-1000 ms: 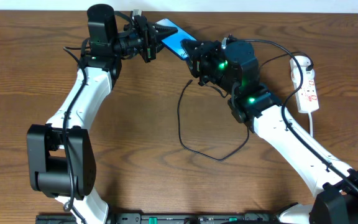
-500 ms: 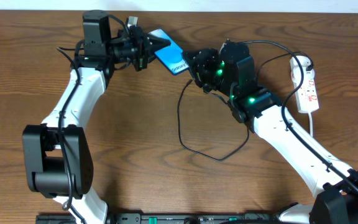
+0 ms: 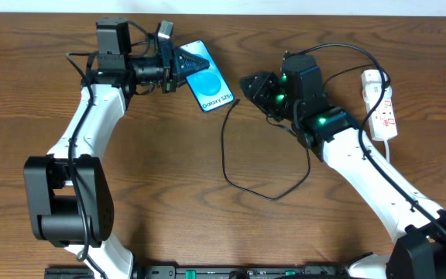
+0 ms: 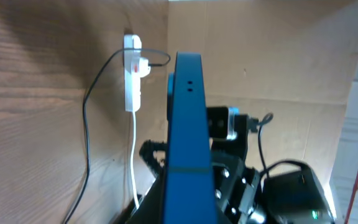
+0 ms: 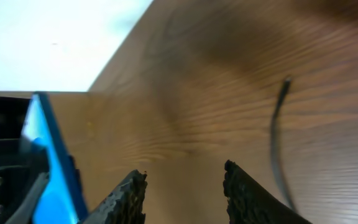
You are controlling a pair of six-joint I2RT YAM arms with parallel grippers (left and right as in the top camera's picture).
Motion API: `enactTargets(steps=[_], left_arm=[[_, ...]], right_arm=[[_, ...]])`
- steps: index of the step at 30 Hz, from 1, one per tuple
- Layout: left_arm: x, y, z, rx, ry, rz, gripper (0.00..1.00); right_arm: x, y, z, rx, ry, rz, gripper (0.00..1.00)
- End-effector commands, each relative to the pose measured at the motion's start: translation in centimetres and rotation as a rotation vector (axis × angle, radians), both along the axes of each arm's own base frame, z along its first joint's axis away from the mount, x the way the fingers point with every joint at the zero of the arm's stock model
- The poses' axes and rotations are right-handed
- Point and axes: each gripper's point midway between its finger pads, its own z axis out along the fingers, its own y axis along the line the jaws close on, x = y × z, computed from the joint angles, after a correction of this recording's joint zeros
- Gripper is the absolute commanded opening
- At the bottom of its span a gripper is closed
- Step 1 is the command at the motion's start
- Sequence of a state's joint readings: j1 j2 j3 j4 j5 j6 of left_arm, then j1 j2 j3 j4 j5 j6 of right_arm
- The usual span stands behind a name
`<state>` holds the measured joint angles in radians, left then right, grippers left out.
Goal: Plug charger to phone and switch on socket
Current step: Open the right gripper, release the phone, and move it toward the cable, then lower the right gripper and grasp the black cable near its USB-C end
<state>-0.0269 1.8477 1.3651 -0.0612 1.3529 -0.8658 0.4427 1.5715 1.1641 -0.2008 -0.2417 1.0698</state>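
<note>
My left gripper (image 3: 183, 63) is shut on the top end of the phone (image 3: 210, 81), holding it tilted above the table with its blue screen facing up. From the left wrist the phone (image 4: 185, 124) is seen edge-on. My right gripper (image 3: 250, 85) hangs to the phone's right, open and empty; its fingers (image 5: 129, 193) frame bare wood. The charger's black cable (image 3: 227, 151) loops across the table. Its plug tip (image 5: 284, 84) lies on the wood, apart from the phone (image 5: 51, 162). The white socket (image 3: 382, 105) lies at the far right.
The socket's white cord (image 4: 133, 155) and the black cable (image 4: 89, 124) run along the table in the left wrist view. A white adapter (image 4: 143, 65) sits in the socket (image 4: 132, 74). The table's back edge lies just behind the phone.
My left arm has swung the phone left, away from the right gripper. The right gripper has opened wider and drawn back to the right, leaving a gap between it and the phone.
</note>
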Motion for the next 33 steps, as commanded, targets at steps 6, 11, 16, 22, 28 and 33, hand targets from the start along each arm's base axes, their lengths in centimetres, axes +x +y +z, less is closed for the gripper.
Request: enactTargets(steps=[6, 11, 16, 22, 28, 33], left_arm=[[-1.9, 0.0, 0.3, -0.008, -0.07, -0.067, 0.07], [-2.1, 0.0, -0.1, -0.006, -0.057, -0.069, 0.07], [-1.8, 0.8, -0.1, -0.006, -0.055, -0.051, 0.08], [-1.3, 4.2, 0.5, -0.046, -0.055, -0.005, 0.07], [-0.5, 7.8, 0.6, -0.053, -0.046, 0.074, 0.07], [-0.2, 9.2, 0.6, -0.054, -0.04, 0.106, 0.08]], right_arm=[[-0.4, -1.4, 0.1, -0.153, -0.076, 0.095, 0.4], [-1.1, -1.7, -0.9, -0.221, -0.072, 0.149, 0.42], [-2.1, -1.8, -1.8, -0.28, -0.069, 0.222, 0.46], [-3.1, -1.2, -2.1, -0.298, -0.086, 0.323, 0.48], [-3.2, -0.7, -2.4, -0.28, -0.072, 0.346, 0.49], [-2.4, 0.3, -2.7, -0.272, -0.044, 0.4, 0.5]])
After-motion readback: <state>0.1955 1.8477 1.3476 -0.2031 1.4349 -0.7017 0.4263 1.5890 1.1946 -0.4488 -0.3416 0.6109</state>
